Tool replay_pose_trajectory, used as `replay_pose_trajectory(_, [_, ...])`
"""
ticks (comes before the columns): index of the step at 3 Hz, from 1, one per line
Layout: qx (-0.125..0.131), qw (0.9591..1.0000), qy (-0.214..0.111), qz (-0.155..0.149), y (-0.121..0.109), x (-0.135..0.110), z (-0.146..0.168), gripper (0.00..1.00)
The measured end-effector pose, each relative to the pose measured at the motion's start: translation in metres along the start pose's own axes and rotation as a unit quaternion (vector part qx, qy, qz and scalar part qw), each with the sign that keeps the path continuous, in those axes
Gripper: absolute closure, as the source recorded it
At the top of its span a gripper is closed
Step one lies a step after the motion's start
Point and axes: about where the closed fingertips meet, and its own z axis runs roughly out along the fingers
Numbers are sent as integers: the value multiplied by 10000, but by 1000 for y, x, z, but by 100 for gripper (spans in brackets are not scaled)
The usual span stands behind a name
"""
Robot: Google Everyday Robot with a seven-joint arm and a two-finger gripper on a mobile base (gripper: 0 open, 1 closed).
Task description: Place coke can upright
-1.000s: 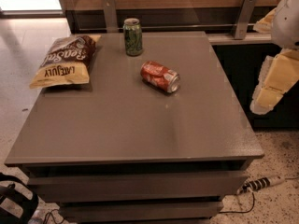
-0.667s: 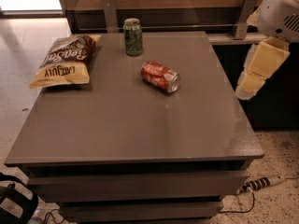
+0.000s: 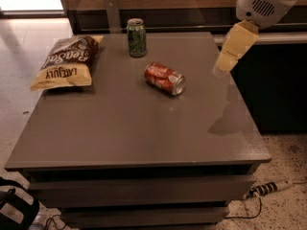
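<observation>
Red aluminium coke can (image 3: 164, 78) lay sideways on the grey table (image 3: 134, 133). Cream hand (image 3: 231, 49) hovered at its 3 o'clock, empty, fully open; it should grasp across the can's body.

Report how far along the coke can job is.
Done: nothing; the coke can lies on its side in the middle of the table. In hand: the gripper hangs over the table's right edge, apart from the can. Left: reach the can, grasp it, stand it upright.
</observation>
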Motion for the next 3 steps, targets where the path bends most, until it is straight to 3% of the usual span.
replay_pose_trajectory(3, [-459,9976,-515,64,-35,-58,51,0])
